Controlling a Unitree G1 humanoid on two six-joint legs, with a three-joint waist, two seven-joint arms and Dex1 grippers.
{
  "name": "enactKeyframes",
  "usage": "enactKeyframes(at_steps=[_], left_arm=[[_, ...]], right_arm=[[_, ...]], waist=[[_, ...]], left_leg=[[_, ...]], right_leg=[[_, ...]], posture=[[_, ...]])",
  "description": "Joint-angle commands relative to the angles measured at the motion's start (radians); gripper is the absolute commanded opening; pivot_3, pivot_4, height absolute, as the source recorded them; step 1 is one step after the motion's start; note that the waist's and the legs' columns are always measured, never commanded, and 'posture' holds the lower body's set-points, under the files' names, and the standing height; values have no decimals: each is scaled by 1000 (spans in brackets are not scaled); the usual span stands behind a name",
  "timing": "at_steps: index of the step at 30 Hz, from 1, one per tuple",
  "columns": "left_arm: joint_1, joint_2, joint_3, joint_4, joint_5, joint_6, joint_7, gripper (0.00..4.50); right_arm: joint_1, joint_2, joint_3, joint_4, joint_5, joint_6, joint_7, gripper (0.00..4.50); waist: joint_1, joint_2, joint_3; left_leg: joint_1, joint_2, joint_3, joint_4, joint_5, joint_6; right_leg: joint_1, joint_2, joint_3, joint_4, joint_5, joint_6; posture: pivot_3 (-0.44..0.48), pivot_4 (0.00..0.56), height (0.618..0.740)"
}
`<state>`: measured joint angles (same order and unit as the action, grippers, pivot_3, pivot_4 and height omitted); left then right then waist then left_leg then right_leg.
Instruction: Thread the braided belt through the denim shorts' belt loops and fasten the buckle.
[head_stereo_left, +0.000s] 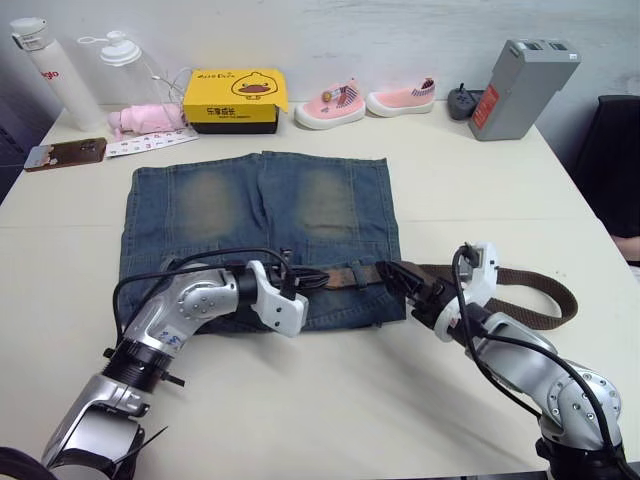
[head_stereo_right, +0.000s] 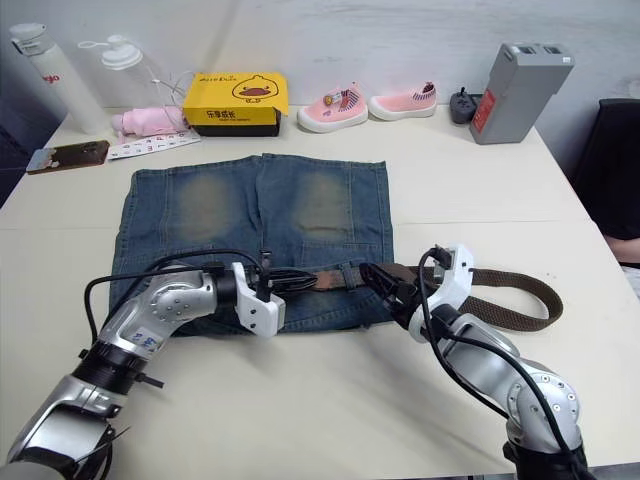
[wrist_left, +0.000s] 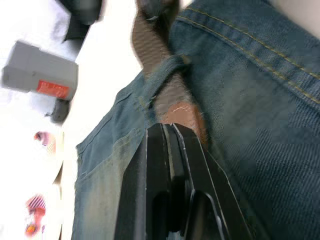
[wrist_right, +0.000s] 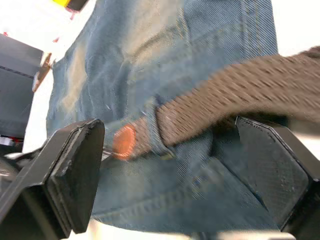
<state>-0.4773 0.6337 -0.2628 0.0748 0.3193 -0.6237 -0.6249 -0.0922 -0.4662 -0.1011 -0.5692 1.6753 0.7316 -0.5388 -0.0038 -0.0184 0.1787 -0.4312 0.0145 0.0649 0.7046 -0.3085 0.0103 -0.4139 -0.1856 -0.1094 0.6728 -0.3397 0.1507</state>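
The denim shorts (head_stereo_left: 260, 210) lie flat on the white table, waistband toward me. The braided belt (head_stereo_left: 530, 285) curves over the table on the right and passes through one of the belt loops (wrist_left: 165, 67) near the waistband's right end. Its tan leather tip (wrist_right: 122, 140) lies on the waistband. My left gripper (head_stereo_left: 318, 280) is shut at that tip and seems to pinch it. Beside the shorts' right edge my right gripper (head_stereo_left: 395, 275) is open, one finger on each side of the belt. The buckle is hidden.
Along the back of the table stand two bottles (head_stereo_left: 45, 70), a phone (head_stereo_left: 65, 153), a pink cloth (head_stereo_left: 150, 118), a yellow box (head_stereo_left: 236, 100), two pink shoes (head_stereo_left: 330, 105) and a grey device (head_stereo_left: 520, 88). A dark chair (head_stereo_left: 615, 150) is beyond the right edge.
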Motion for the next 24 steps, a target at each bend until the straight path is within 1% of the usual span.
enactKeyframes(at_steps=[1, 5, 6, 7, 8, 9, 11, 13, 19, 24], left_arm=[[62, 44, 70, -98, -100, 39, -22, 51], [94, 61, 78, -114, -138, 63, -50, 51], [90, 51, 68, -118, -158, 80, -67, 710], [88, 44, 60, -121, -172, 94, -79, 1034], [79, 33, 47, -111, -158, 91, -81, 1251], [68, 24, 33, -98, -134, 85, -79, 1764], [33, -3, 2, -58, -87, 61, -70, 2266], [3, -28, -16, -25, -71, 44, -63, 2266], [-85, -83, -54, 119, 29, -15, 3, 2266], [-133, -116, -78, 210, 72, -30, 39, 2266]], right_arm=[[14, -17, -19, -48, 23, -26, 14, 4500], [18, -13, -7, -47, 17, -38, 17, 4500], [17, -10, 0, -45, 14, -39, 17, 4500], [17, -7, 5, -45, 11, -39, 17, 4500], [16, -5, 8, -44, 11, -40, 16, 4500], [15, -4, 10, -44, 10, -41, 16, 4500], [16, -6, 15, -46, 10, -47, 15, 4500], [20, -8, 17, -51, 9, -51, 15, 4500], [45, -12, 21, -84, 10, -60, 7, 4500], [70, -61, 9, -123, -1, -40, 42, 4500]], waist=[[1, 0, 0], [7, 0, 0], [8, 0, 0], [10, 0, 0], [10, 0, 0], [10, 0, 0], [11, 0, 0], [15, 0, 0], [22, 0, 0], [27, 0, 0]], left_leg=[[0, 0, 0, 0, 0, 0], [0, 0, 0, 1, 0, 0], [0, 0, 0, 1, 0, 0], [0, 0, 0, 1, 0, 0], [-1, 0, 0, 2, 0, 0], [-2, 0, 0, 3, -1, 0], [-4, 0, 0, 6, -1, 0], [-9, 0, 0, 11, -3, 0], [-9, -1, 1, 12, -3, 1], [-9, -2, 1, 12, -3, 1]], right_leg=[[0, 0, 0, 0, 0, 0], [0, 0, 0, 0, 0, 0], [0, 0, 0, 0, 0, 0], [0, 0, 0, 0, 0, 0], [0, 0, 0, 0, 0, 0], [0, 0, -1, 0, 0, 0], [0, 0, -2, 0, 0, 0], [0, 0, -7, 1, 0, 0], [0, 0, -7, 2, 0, 0], [0, 0, -7, 2, 0, 0]], posture=[[0, 150, 670], [0, 150, 670], [0, 150, 670], [0, 150, 670], [0, 150, 670], [0, 150, 670], [0, 150, 670], [0, 150, 670], [0, 150, 670], [0, 150, 670]])
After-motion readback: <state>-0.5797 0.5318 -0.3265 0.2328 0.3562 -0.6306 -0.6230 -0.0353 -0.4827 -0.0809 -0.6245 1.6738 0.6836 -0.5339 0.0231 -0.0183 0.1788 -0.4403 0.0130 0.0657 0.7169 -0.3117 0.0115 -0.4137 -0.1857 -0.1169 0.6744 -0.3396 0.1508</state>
